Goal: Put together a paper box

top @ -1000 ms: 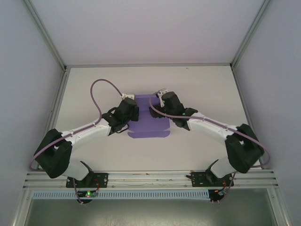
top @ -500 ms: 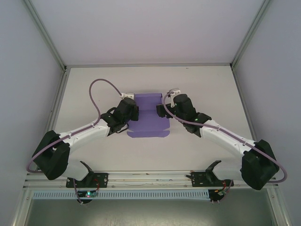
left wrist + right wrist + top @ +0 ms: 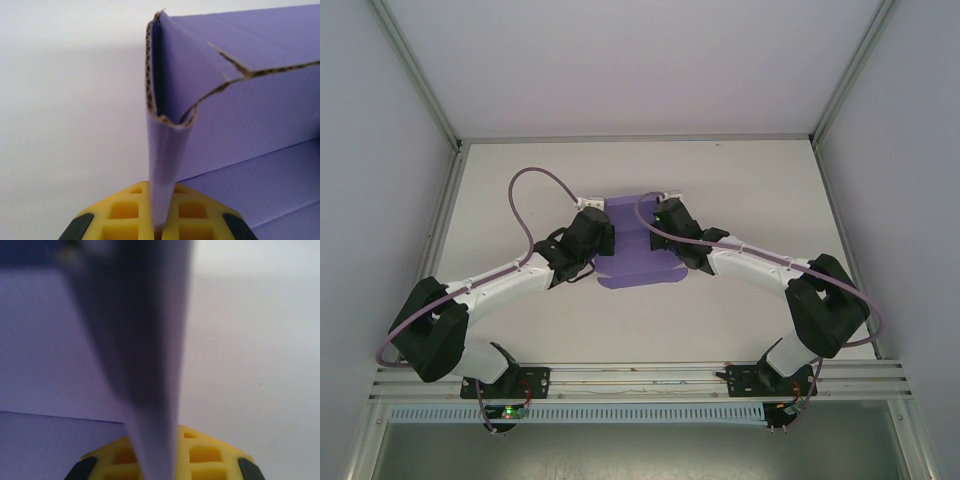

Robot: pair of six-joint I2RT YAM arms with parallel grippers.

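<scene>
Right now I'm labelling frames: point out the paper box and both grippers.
paper box (image 3: 638,266), top external view, flat middle panel.
left gripper (image 3: 159,222), left wrist view, between yellow fingertips.
right gripper (image 3: 161,462), right wrist view, between yellow fingertips.

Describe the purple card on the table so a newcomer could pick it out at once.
Look at the white table between the two arms. At its middle lies the paper box, a lavender card sheet, a side flap pinched in the left hand and another in the right hand. Its flat purple face sets it apart from the thin purple cables looping over the arms.
</scene>
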